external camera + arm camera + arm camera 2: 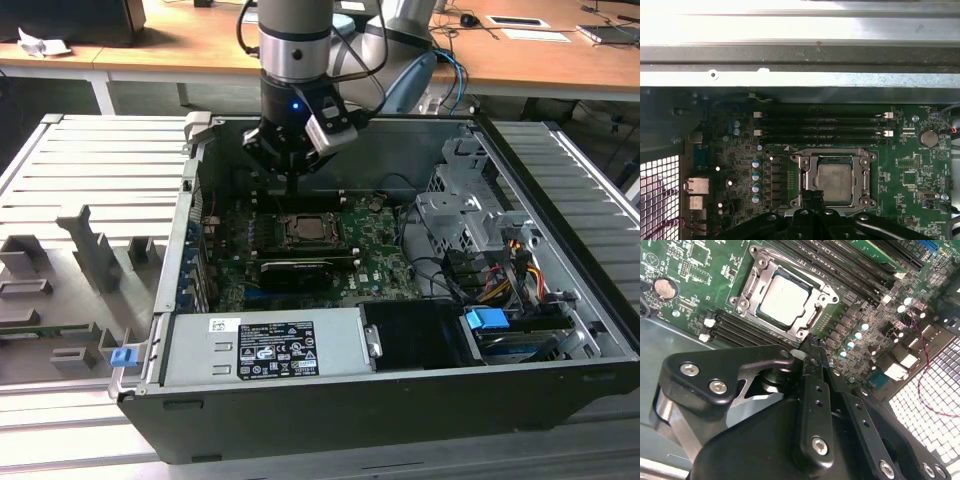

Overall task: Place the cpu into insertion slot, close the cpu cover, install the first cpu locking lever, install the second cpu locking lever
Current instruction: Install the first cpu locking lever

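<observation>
Hovering with end effector (pixel 812 344) pinched closed, gripping nothing, near the lowered cover (pixel 754 286); framing the square cpu (pixel 785 300) lying flat, face-up; displaying a label (pixel 275 350) facing upward.

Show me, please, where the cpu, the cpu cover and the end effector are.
cpu (pixel 785 302): second wrist view, middle of its metal top.
cpu cover (pixel 754 284): second wrist view, one side bar of the frame.
end effector (pixel 812 342): second wrist view, at its closed fingertips.
</observation>
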`<state>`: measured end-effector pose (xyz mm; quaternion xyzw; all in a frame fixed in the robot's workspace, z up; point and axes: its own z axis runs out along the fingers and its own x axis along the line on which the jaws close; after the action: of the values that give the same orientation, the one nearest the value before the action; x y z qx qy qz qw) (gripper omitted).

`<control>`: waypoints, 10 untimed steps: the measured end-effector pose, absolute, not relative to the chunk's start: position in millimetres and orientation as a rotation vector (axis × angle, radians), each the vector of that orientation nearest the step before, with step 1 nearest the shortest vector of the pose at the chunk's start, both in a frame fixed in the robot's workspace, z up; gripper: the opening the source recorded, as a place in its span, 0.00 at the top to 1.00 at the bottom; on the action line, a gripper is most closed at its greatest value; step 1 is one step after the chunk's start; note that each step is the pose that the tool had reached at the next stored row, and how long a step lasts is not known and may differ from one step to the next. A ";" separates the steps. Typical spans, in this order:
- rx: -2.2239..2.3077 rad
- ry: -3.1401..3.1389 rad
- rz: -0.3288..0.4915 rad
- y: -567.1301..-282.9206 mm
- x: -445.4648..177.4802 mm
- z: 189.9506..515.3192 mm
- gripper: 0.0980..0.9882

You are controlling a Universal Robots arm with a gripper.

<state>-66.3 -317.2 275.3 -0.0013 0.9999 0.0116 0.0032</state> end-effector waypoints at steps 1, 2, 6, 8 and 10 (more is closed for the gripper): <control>-0.004 3.135 0.036 -317.2 -66.6 275.2 0.99; -0.004 3.135 0.036 -317.2 -67.0 275.1 0.99; -0.004 3.135 0.036 -317.2 -69.7 274.6 0.99; -0.004 3.135 0.036 -317.2 -70.5 274.4 0.99; -0.004 3.135 0.036 -317.2 -71.1 274.2 0.99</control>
<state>-71.1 -317.2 274.2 -0.0013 0.9999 0.0115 0.0032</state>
